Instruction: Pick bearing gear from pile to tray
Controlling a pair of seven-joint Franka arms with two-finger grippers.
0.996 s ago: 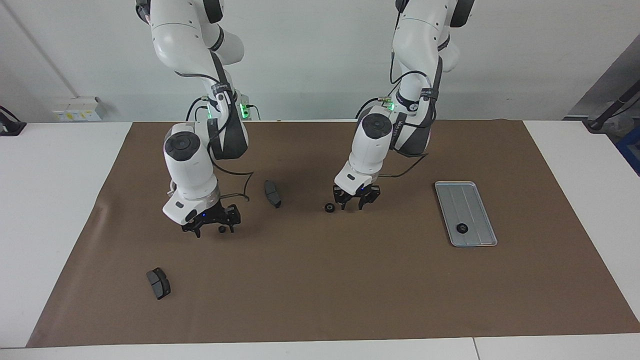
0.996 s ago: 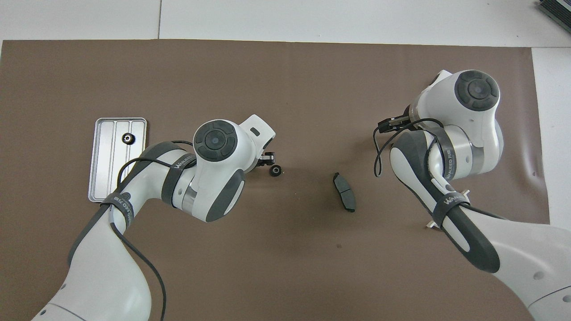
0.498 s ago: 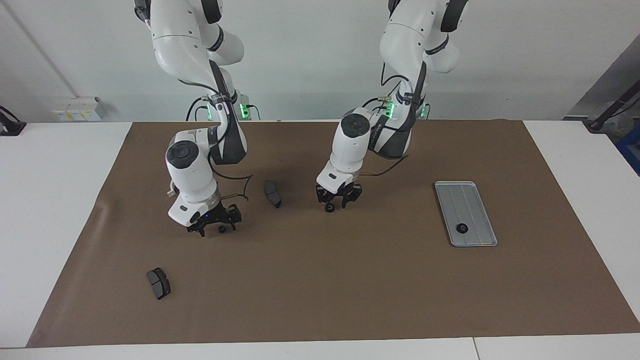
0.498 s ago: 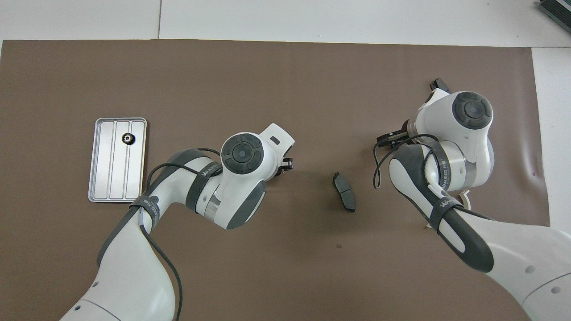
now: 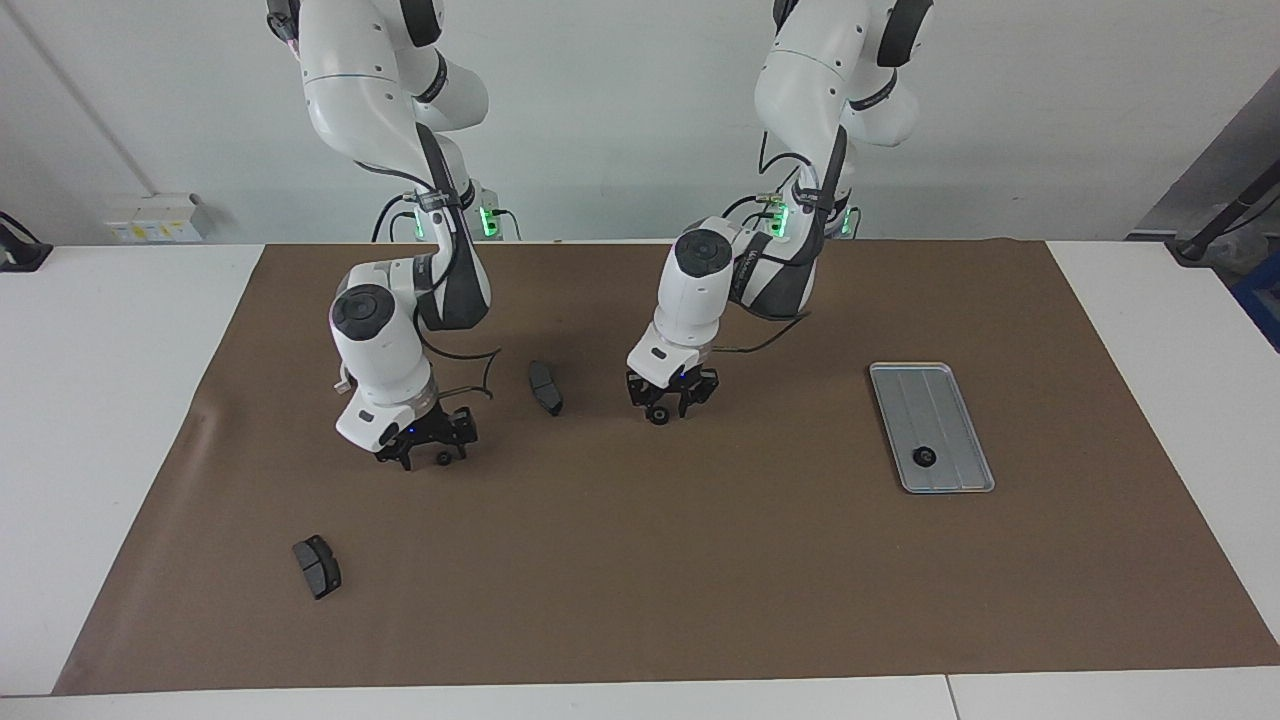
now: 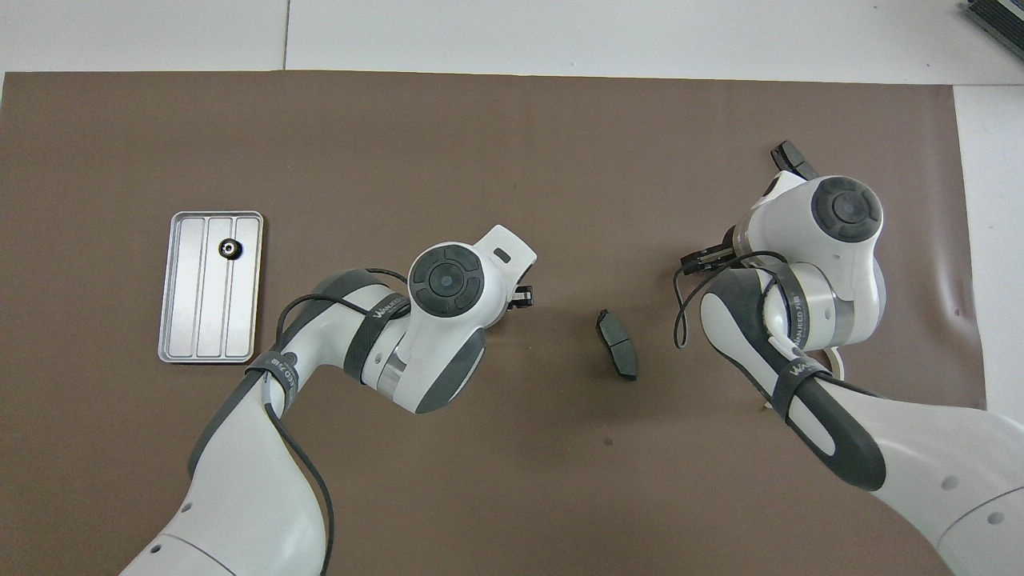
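A tiny black gear [image 5: 658, 416] lies on the brown mat between the open fingers of my left gripper [image 5: 665, 404], which is low over it. In the overhead view the left hand [image 6: 448, 280] hides this gear. A second black gear [image 5: 443, 459] lies between the open fingers of my right gripper [image 5: 428, 452], which is down at the mat. The silver ridged tray [image 5: 945, 400] lies toward the left arm's end and holds one black gear [image 5: 925, 458]. The tray [image 6: 188, 296] and its gear [image 6: 230, 249] also show in the overhead view.
One dark grey pad [image 5: 545, 387] lies between the two grippers, also in the overhead view [image 6: 617, 345]. Another pad [image 5: 317, 566] lies farther from the robots at the right arm's end. A white bracket [image 6: 837, 364] is mostly hidden under the right arm.
My left gripper has moved toward the right arm's end and come down over the gear that lay beside it. My right gripper has stayed at its gear, coming down lower.
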